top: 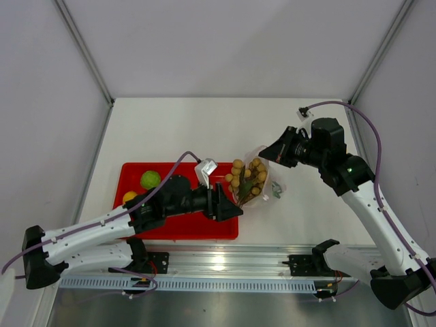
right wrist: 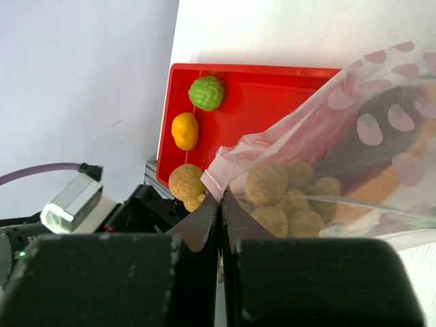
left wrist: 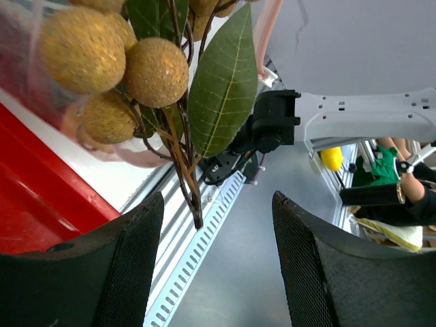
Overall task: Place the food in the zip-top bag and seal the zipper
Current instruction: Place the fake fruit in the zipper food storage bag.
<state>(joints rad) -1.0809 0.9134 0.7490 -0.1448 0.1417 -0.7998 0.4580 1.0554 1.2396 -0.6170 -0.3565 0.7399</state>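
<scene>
The clear zip-top bag (top: 264,178) lies right of the red tray. My right gripper (top: 271,151) is shut on its mouth edge, beside the pinkish zipper strip (right wrist: 235,160). The cluster of tan balls (top: 246,177) sits partly inside the bag mouth, with a couple of balls (right wrist: 186,182) outside it. A dark shape shows through the plastic. My left gripper (top: 231,204) is open just below the cluster. Its jaws stand wide apart around the stem end (left wrist: 197,219) without touching it, under a green leaf (left wrist: 221,82). The green ball (top: 150,179) and the yellow-orange ball (top: 129,196) lie on the tray.
The red tray (top: 184,225) lies at the front left, under my left arm. A metal rail (top: 225,262) runs along the table's near edge. White walls close in the sides and back.
</scene>
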